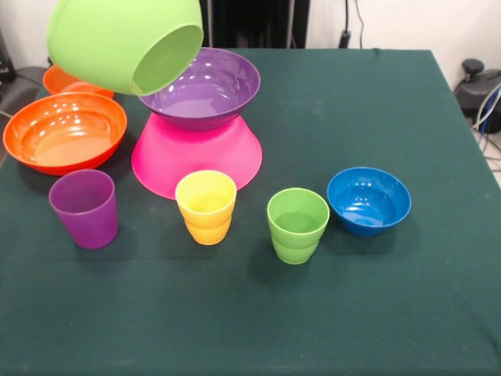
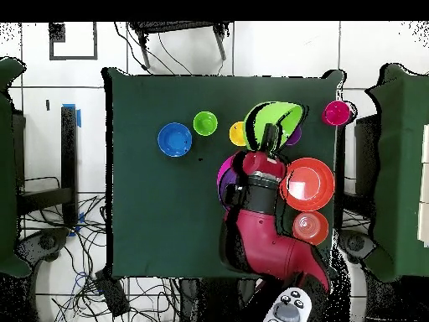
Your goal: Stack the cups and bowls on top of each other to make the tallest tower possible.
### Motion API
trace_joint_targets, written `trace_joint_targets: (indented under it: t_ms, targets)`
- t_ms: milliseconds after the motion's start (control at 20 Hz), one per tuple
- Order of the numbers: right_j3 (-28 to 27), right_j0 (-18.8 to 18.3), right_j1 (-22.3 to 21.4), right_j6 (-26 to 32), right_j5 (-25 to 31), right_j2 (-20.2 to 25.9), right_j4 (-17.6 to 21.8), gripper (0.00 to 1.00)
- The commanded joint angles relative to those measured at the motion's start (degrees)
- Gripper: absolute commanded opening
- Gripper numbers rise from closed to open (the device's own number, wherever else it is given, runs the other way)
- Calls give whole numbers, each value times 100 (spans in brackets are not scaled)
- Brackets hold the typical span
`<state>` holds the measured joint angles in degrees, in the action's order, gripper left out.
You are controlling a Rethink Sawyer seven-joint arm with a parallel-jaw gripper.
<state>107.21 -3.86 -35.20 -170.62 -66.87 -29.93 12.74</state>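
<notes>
A dark green cloth-covered table (image 1: 376, 313) holds bright plastic dishes; at far left a large lime green glossy bowl (image 1: 125, 43) hangs tilted in the air, its mouth facing down and to the right, above the rest; just right of it and lower, the tower (image 1: 197, 129) consists of an upside-down pink bowl (image 1: 196, 160) with a purple bowl (image 1: 205, 88) sitting upright on top; left of the tower sits a large orange bowl (image 1: 64, 131), and a small orange bowl (image 1: 66, 80) peeks out behind it; nearer the viewer runs a row: a purple tumbler (image 1: 84, 208), a yellow tumbler (image 1: 206, 207), a green tumbler (image 1: 297, 225) and a small blue bowl (image 1: 369, 200); from overhead, the red and black arm (image 2: 264, 214) reaches to the lime bowl, and the gripper (image 2: 270, 137) seems to carry it, though its grasp cannot be made out; a magenta-looking tumbler (image 2: 336, 112) stands at the table's corner
</notes>
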Motion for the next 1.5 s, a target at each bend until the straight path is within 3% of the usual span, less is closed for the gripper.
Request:
trace_joint_targets:
  t_ms: [50,600,1200,1500]
  targets:
    - [274,13,270,-575,31,802,199,0]
    - [311,-321,469,-957,-242,1316,770,0]
    - [472,-765,177,-1234,-79,1788,1651,0]
    - [642,-911,-107,-1144,68,1855,1820,0]
